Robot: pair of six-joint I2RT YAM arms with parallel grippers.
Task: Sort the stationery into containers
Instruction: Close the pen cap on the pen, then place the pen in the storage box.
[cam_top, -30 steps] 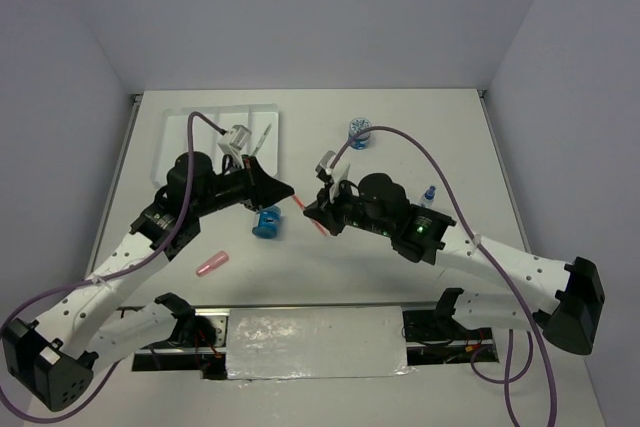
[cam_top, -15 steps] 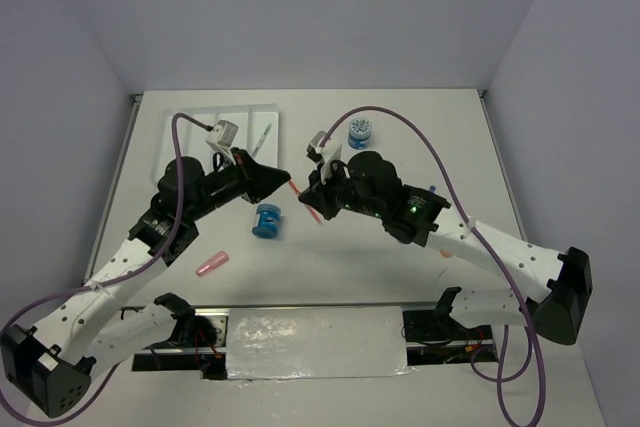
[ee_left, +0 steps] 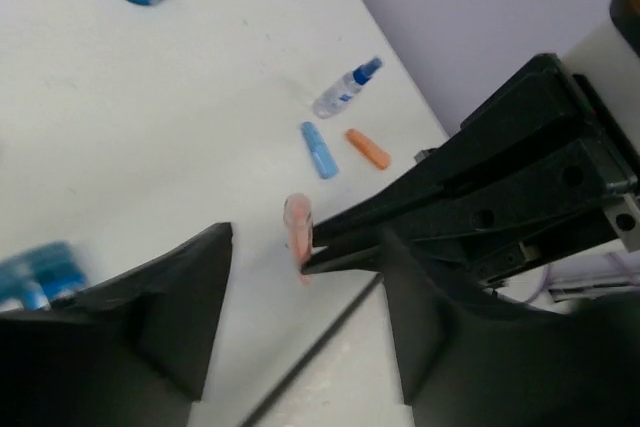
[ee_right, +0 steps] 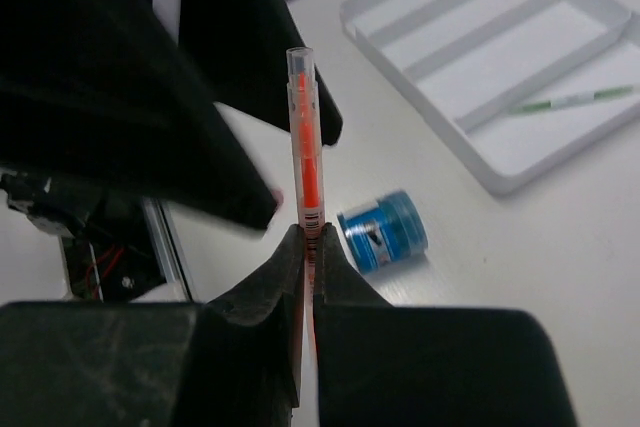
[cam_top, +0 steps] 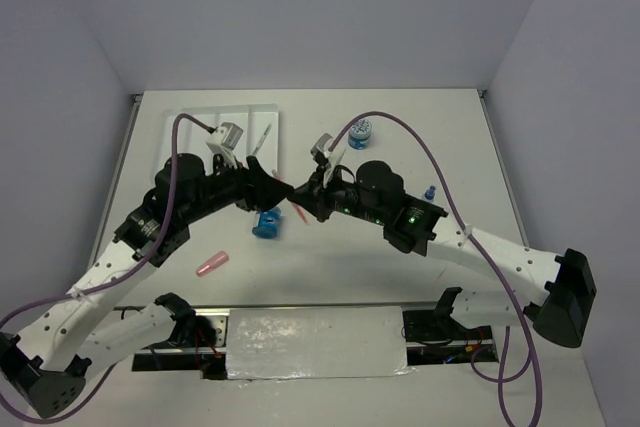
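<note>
Right wrist view: the thin orange pen is gripped around its middle in the closed right tool and held upright above the table. Seen from the left wrist, the pen is framed between the parted fingers of the left tool, which holds nothing. From above, both tools are seen tip to tip over the table's middle, just beside a blue spool. The white tray is set at far left, with a grey-green pen laid in its rightmost compartment. A pink piece is seen by the near edge.
</note>
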